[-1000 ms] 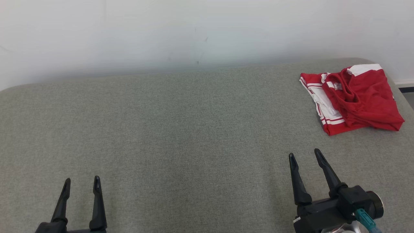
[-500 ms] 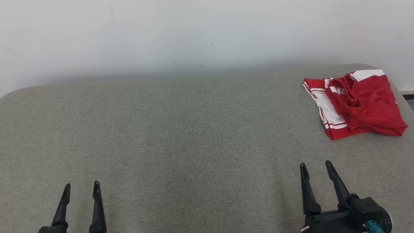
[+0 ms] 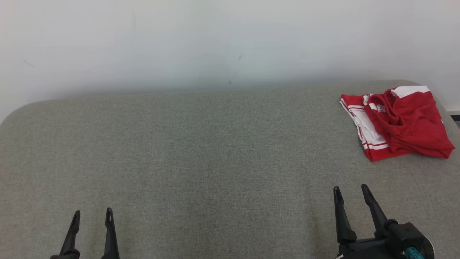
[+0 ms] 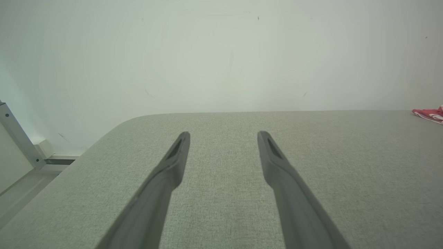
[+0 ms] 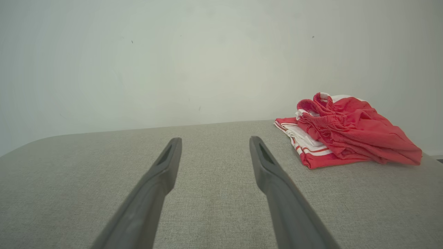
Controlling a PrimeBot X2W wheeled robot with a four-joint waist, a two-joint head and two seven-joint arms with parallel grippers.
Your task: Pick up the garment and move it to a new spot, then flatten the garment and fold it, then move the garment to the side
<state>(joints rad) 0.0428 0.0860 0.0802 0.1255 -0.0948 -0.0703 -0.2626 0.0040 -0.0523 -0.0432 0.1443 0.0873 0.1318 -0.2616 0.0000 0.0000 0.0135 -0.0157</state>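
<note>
The garment [image 3: 399, 120] is a red piece with white stripes, folded into a rumpled bundle at the far right of the grey surface; it appears again in the right wrist view [image 5: 346, 133], and its edge shows in the left wrist view [image 4: 429, 114]. My right gripper [image 3: 350, 190] stands open near the front right, well short of the garment, nothing between its fingers [image 5: 166, 162]. At the front left my left gripper [image 3: 92, 215] is open too, over bare fabric, its fingers [image 4: 178, 152] spread.
The grey upholstered surface [image 3: 201, 151] runs wide across the view with rounded corners. A pale wall [image 3: 215, 43] stands directly behind it. A metal frame bar [image 4: 17, 138] and floor lie past the surface's left edge.
The camera has tilted up, so the whole scene sits lower in the picture. Both grippers have dropped lower in the frame and stay open. The garment lies as before.
</note>
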